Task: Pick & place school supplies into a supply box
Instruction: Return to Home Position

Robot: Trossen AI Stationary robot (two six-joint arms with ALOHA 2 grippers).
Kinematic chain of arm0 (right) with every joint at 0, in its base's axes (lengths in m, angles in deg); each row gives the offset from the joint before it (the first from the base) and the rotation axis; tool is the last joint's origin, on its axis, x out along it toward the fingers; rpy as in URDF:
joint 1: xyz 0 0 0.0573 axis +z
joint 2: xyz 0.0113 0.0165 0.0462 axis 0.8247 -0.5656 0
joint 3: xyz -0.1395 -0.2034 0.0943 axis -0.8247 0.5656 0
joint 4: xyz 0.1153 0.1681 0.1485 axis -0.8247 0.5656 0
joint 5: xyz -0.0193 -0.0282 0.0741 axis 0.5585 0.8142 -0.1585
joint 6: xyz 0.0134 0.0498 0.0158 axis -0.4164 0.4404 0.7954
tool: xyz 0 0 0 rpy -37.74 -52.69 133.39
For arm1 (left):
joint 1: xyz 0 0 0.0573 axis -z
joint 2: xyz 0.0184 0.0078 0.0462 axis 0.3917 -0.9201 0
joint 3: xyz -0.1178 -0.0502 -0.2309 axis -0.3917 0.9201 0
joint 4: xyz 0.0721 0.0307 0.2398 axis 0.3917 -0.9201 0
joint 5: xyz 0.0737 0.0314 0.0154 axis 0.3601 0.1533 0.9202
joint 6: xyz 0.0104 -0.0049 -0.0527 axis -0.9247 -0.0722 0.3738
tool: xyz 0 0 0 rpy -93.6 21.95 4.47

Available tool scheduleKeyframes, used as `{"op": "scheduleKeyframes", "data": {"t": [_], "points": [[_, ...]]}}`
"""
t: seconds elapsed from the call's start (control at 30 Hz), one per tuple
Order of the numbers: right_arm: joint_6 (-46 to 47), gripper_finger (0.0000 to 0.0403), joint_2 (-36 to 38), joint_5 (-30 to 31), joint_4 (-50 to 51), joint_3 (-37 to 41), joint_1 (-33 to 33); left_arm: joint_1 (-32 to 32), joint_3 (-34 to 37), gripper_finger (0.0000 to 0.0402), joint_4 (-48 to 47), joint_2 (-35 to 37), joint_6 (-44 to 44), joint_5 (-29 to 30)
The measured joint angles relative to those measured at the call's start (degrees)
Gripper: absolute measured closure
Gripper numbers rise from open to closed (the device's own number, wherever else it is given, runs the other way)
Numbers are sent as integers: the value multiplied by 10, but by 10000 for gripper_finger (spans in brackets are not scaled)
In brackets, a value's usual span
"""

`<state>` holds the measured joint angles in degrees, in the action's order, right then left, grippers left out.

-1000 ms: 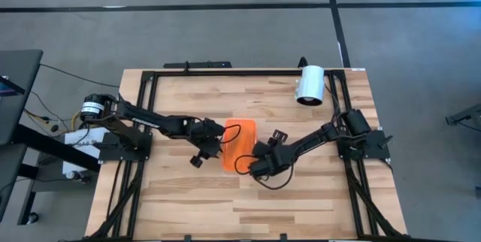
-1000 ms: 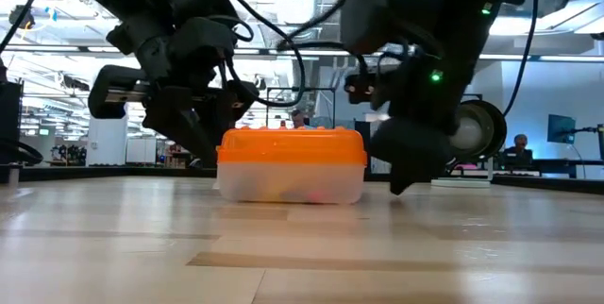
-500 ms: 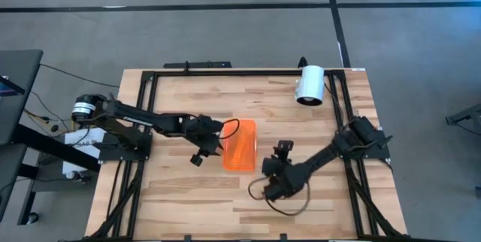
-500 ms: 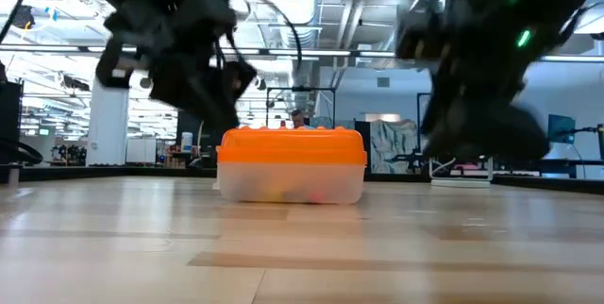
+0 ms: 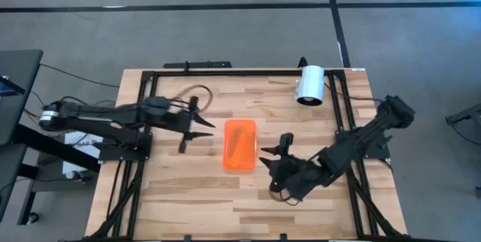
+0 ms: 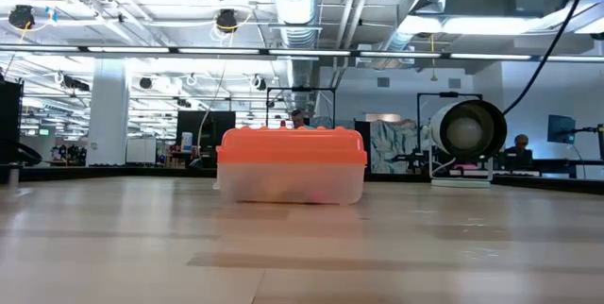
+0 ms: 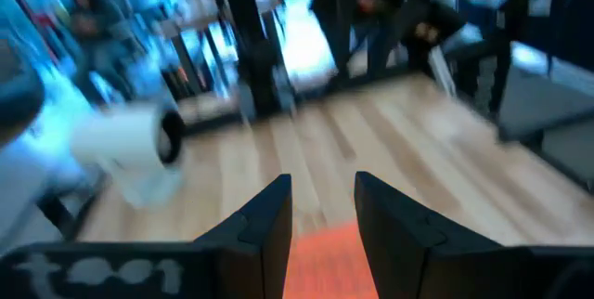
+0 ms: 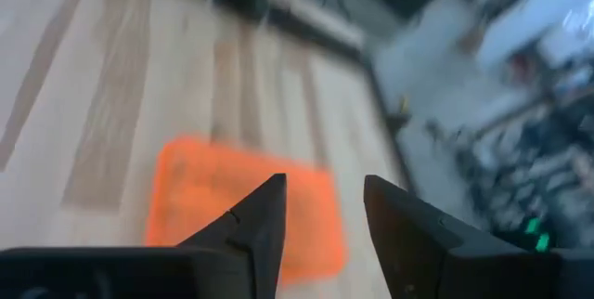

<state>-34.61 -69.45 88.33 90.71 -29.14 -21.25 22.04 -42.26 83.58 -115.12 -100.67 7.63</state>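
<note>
The supply box [image 5: 240, 144], clear-based with a shut orange lid, rests by its base on the middle of the wooden table [image 5: 188, 204]. The school supplies show only as faint coloured shapes through the clear base [image 6: 283, 189]. My left gripper [image 5: 201, 127] hangs in the air to the left of the box, open and with nothing between its fingers [image 7: 269, 220]. My right gripper [image 5: 267, 159] hangs off the box's near right corner, also open and holding nothing. It looks down on the orange lid [image 8: 232, 211]. In the low view the box [image 6: 291, 164] stands alone.
A white cylinder [image 5: 309, 84] lies at the table's far right, by the black frame rail [image 5: 225, 72]; the left wrist view also shows the cylinder [image 7: 130, 146]. Bare wood lies near and to the left of the box. People and desks show in the room beyond.
Both grippers have come up off the box and drawn away from it. Both have gone mostly straight up. Both have tipped from pointing steeply down to nearer level. The box has stayed where it was.
</note>
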Motion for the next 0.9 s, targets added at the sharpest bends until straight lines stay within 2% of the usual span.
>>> {"op": "scheduleKeyframes", "data": {"t": [0.17,0.27,0.4,0.53,0.7,0.9], "points": [[-185,270,46,4,-106,0,-6,-3,0,292,11,100,-7,4],[-237,270,72,-12,-148,0,-17,-12,0,292,-18,157,-11,14],[-233,269,121,-130,-124,1,-49,-31,5,292,-85,229,-10,8],[-230,269,179,-264,-137,45,-91,-42,47,292,-99,289,2,-12],[-234,269,259,-304,-258,163,-141,-54,140,292,-51,358,31,-5],[-221,269,329,-390,-407,299,-186,-69,213,292,-24,415,67,-3]]}}
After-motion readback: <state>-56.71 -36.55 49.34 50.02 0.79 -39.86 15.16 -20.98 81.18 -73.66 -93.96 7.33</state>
